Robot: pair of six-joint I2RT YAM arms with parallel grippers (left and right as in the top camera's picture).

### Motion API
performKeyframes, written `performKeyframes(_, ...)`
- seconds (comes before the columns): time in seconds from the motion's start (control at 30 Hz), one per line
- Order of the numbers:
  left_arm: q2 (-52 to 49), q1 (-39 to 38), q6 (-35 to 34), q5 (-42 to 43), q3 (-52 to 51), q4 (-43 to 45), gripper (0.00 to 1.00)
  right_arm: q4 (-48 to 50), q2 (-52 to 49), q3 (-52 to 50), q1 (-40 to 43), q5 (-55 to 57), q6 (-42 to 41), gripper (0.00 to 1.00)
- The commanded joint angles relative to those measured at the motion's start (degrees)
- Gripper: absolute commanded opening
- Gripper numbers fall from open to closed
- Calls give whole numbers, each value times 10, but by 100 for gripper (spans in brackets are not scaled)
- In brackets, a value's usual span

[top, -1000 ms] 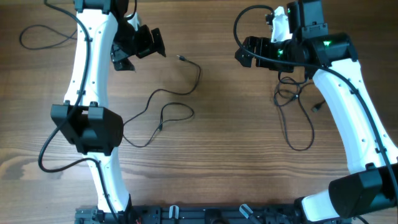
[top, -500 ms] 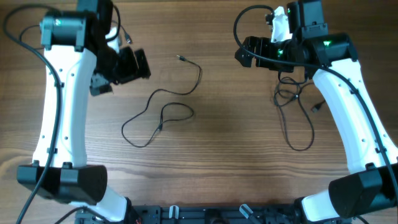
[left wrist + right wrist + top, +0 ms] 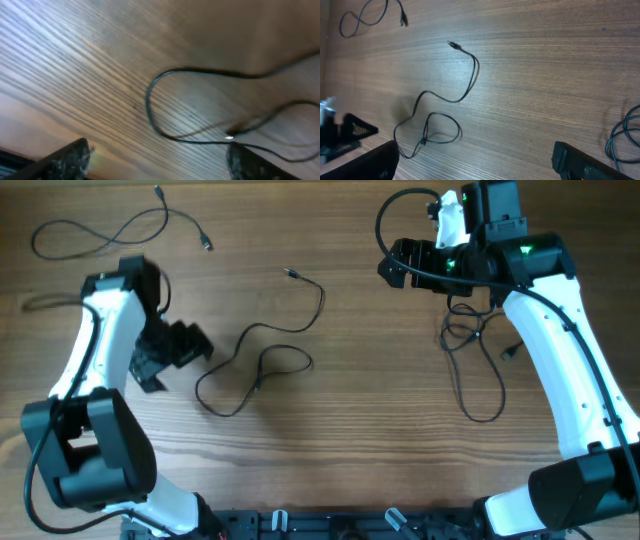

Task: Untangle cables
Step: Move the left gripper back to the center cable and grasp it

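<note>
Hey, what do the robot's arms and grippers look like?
The left arm and right arm are smooth white shells with chunky black joints, and a black wire runs along each. The left gripper and right gripper are black, with two fingers. A small green light glows near the right wrist.

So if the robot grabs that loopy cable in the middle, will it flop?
Probably flop: the cable lies in loose curves and a loop. It looks very thin, so likely light. Its loop might snag when lifted.
</note>
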State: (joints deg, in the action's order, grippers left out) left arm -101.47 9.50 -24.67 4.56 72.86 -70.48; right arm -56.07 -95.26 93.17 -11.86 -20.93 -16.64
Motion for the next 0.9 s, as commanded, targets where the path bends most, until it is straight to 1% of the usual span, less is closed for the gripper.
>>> performKeyframes(0.0, -1, 13, -15, 62, -62, 38, 74, 2, -2, 1, -1, 4, -3, 100)
performKeyframes(0.2, -1, -19, -16, 61, -110, 94, 74, 2, -2, 1, -1, 4, -3, 100)
performKeyframes(0.33, -1, -37, -60, 59, -145, 124, 75, 2, -2, 1, -1, 4, -3, 100)
performKeyframes(0.47, -1, -38, -63, 59, -178, 165, 73, 2, -2, 1, -1, 4, -3, 100)
performKeyframes(0.53, -1, -38, -63, 59, -190, 181, 70, 2, -2, 1, -1, 4, -3, 100)
performKeyframes(0.67, -1, -38, -63, 58, -206, 204, 57, 2, -2, 1, -1, 4, -3, 100)
performKeyframes(0.77, -1, -38, -63, 28, -213, 210, 56, 2, -2, 1, -1, 4, -3, 100)
performKeyframes(0.8, -1, -38, -63, 13, -213, 209, 53, 2, -2, 1, -1, 4, -3, 100)
performKeyframes(0.87, -1, -38, -63, -4, -213, 209, 44, 2, -2, 1, -1, 4, -3, 100)
